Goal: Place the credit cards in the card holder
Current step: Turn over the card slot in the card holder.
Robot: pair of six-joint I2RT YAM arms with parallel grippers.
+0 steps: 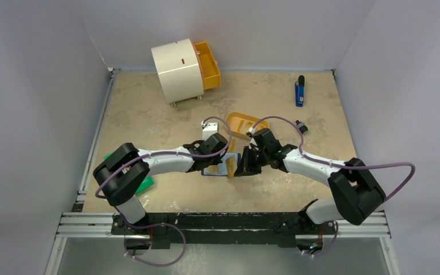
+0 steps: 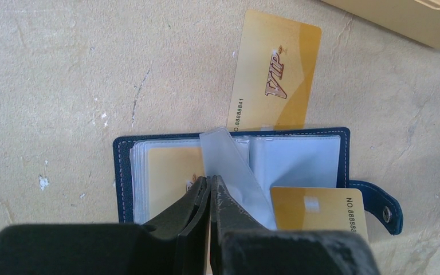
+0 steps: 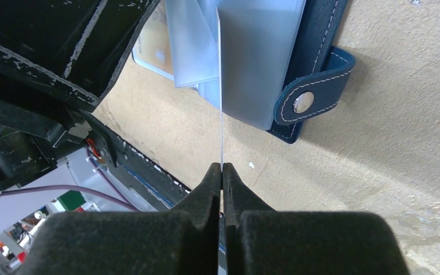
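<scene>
**Card holder and credit cards: handling and visibility**

Location. The card holder (image 2: pixel 298 163) lies open and flat on the worktop (image 2: pixel 63 86) between the two arms, with its snap tab out to one side. The VIP card (image 2: pixel 275 71) lies on the worktop, its near edge at or under the holder's far rim. A sleeved card (image 2: pixel 169 177) sits inside the left leaf. A third card (image 2: pixel 315 209) shows over the right leaf.

Fingers. The left fingers (image 2: pixel 201 192) are pinched together on a clear sleeve (image 2: pixel 220 152), raising it off the stack. The right fingers (image 3: pixel 212 183) are closed on the held card (image 3: pixel 221 103), seen edge-on with its far end at the sleeves.

Handling (judged). The cards are light, stiff and slick, and are best gripped at one short edge so most of the length is free to slide in. The sleeves are limp, slippery film, likely to buckle or slip free, so take them by the open lip. The holder is light and may skid if pushed.

Obscured. Which pocket mouth the held card faces cannot be made out. Whether the third card is the held one cannot be told. The bulk of the left fingers hides the holder's near edge.
</scene>
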